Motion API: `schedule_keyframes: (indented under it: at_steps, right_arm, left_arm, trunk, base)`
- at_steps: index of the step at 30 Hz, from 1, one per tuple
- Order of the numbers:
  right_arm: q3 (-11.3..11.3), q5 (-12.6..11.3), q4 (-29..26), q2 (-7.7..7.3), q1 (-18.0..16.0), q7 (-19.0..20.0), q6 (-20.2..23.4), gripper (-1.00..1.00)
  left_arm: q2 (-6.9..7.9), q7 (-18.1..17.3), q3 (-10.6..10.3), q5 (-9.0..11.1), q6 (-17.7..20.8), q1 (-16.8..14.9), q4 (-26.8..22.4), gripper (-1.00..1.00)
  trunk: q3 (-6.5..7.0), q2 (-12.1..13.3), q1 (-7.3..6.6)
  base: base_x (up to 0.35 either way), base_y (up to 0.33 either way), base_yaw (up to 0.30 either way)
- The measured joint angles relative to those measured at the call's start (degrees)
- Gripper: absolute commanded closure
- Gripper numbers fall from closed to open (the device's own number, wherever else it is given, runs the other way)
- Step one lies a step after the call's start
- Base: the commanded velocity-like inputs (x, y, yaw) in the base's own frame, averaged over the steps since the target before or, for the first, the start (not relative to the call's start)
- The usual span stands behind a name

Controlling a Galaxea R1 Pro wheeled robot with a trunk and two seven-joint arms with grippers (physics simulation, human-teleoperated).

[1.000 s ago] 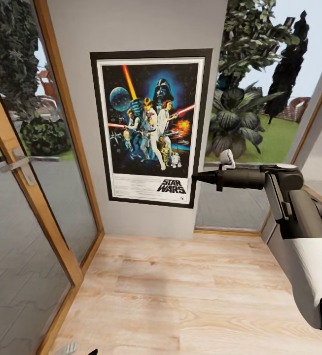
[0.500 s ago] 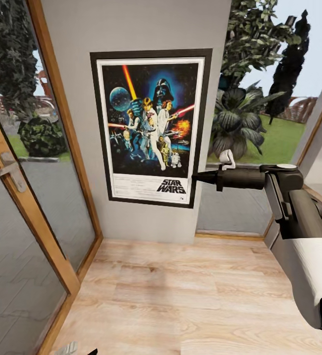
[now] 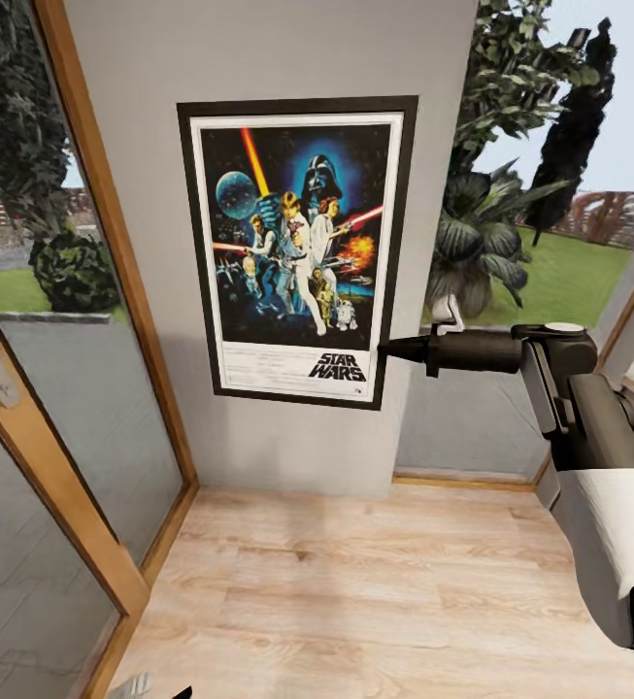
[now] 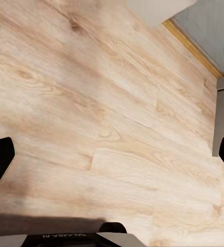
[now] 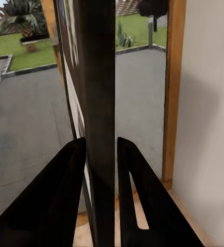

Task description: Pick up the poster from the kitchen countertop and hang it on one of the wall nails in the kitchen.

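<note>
The poster (image 3: 297, 248) is gripped at its edge by the right claw (image 3: 386, 350), held upright before the wall (image 3: 258, 49); hanging remains undone.

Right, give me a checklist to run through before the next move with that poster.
1. Right tool clamped on the poster edge: ok, both fingers press the black frame in the right wrist view.
2. Poster upright and facing the robot: ok.
3. Wall nail to hang it on located: cannot tell, none can be made out on the grey wall.
4. Poster's back against the wall or held off it: cannot tell.
5. Left tool free: ok, open above the wooden floor.
6. Wooden door frame apart from the poster: ok.
</note>
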Motion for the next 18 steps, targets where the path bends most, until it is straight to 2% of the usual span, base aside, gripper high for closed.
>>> schedule_keyframes:
  at_steps: [18]
  right_arm:
    - [0.00, -0.04, 0.00, 0.00, 0.00, 0.00, 0.00, 1.00]
  left_arm:
    - [0.00, -0.01, -0.02, 0.00, 0.00, 0.00, 0.00, -1.00]
  trunk:
    - [0.00, 0.00, 0.00]
  base:
    - [0.334, 0.103, 0.000]
